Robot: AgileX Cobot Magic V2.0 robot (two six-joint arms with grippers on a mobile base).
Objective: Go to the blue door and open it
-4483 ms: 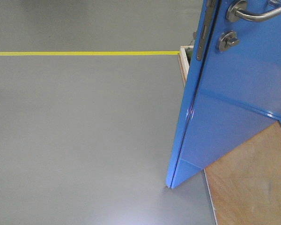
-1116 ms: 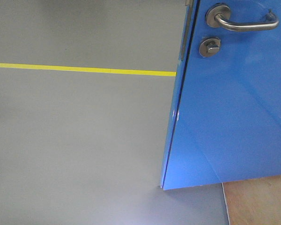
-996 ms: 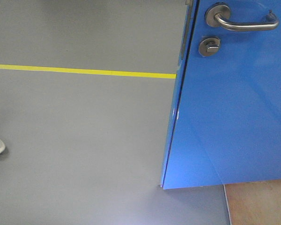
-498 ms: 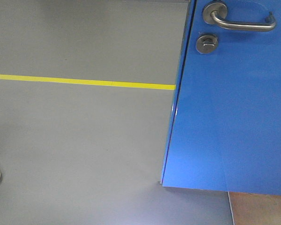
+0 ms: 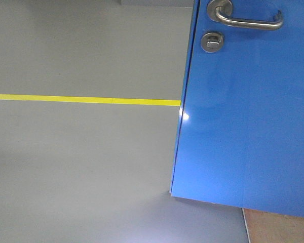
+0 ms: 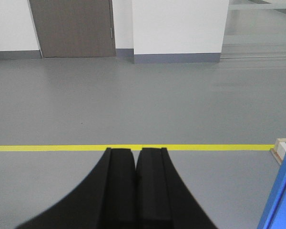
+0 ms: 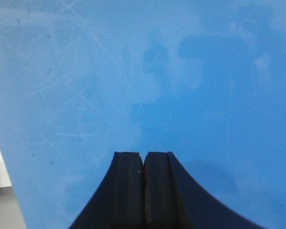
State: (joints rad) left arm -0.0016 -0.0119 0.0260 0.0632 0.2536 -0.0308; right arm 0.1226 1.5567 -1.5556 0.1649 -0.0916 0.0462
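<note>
Blue door (image 5: pixel 243 111) is filling the right part of the front view, with its lever handle (image 5: pixel 245 19) and thumb-turn lock (image 5: pixel 212 41) near the top. Yellow floor line (image 5: pixel 81 99) is running left of it. Left gripper (image 6: pixel 135 157) is facing open floor, jaws pressed together. Right gripper (image 7: pixel 143 160) is pointing at the blue panel, jaws also pressed together.
</note>
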